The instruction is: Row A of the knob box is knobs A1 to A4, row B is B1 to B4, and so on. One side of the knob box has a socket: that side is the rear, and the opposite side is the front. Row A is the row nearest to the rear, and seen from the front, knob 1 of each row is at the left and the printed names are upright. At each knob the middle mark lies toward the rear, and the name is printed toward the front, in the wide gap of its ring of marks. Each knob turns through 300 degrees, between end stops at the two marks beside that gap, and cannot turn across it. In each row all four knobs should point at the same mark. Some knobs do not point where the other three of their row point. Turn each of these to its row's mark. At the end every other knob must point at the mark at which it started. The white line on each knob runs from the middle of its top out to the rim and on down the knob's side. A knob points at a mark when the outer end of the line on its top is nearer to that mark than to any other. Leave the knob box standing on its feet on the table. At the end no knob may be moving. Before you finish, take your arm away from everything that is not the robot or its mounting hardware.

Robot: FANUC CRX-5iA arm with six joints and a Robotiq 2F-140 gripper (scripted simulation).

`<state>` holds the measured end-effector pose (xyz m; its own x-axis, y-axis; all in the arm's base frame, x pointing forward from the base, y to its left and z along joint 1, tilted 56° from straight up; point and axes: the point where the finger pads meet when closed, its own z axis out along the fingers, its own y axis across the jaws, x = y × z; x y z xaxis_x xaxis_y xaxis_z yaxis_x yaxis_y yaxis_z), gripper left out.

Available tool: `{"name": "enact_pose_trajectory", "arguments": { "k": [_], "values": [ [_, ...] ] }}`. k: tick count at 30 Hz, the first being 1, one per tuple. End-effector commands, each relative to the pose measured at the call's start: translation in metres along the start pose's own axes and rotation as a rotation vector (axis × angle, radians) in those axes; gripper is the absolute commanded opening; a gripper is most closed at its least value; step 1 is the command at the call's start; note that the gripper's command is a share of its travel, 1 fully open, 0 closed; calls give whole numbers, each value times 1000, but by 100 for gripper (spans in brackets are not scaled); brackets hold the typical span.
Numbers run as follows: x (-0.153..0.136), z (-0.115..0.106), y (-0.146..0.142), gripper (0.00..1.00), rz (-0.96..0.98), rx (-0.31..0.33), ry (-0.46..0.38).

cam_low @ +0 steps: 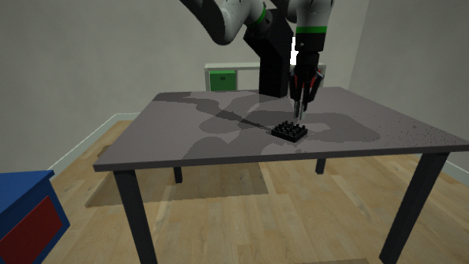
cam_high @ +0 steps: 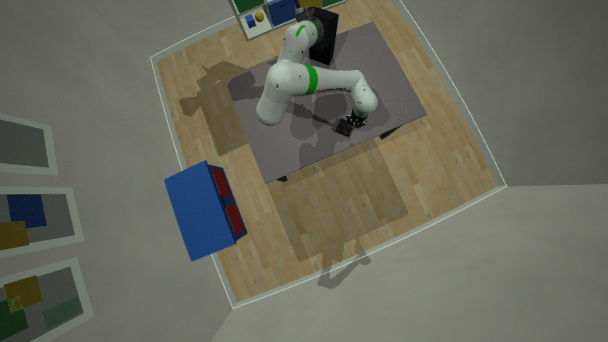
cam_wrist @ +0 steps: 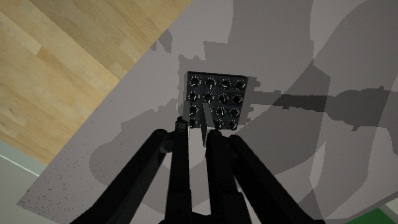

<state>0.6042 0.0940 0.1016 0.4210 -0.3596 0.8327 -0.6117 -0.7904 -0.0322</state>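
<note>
The knob box [cam_high: 344,127] [cam_low: 289,132] [cam_wrist: 217,100] is a small black square block with four rows of black knobs. It stands flat on the grey table [cam_high: 390,65] [cam_low: 173,131] [cam_wrist: 300,50], near the front edge. The knob lines are too small to read. My gripper [cam_high: 356,119] [cam_low: 299,113] [cam_wrist: 195,110] points straight down and hangs a short way above the box, over its near edge in the wrist view. Its fingers are drawn close together, with only a narrow gap and nothing between them. It touches no knob.
The arm's black pedestal [cam_high: 324,35] [cam_low: 274,58] stands at the back of the table. A white shelf with coloured bins [cam_high: 265,15] [cam_low: 222,79] is behind it. A blue cabinet [cam_high: 200,210] [cam_low: 23,208] stands on the wooden floor to the left of the table.
</note>
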Motion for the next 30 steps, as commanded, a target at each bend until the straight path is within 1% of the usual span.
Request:
{"name": "enact_pose_trajectory", "arguments": {
  "k": [1, 16, 30],
  "values": [
    [0, 1, 0, 12, 0, 0, 0],
    [0, 12, 0, 12, 0, 0, 0],
    [0, 30, 0, 12, 0, 0, 0]
  ]
}}
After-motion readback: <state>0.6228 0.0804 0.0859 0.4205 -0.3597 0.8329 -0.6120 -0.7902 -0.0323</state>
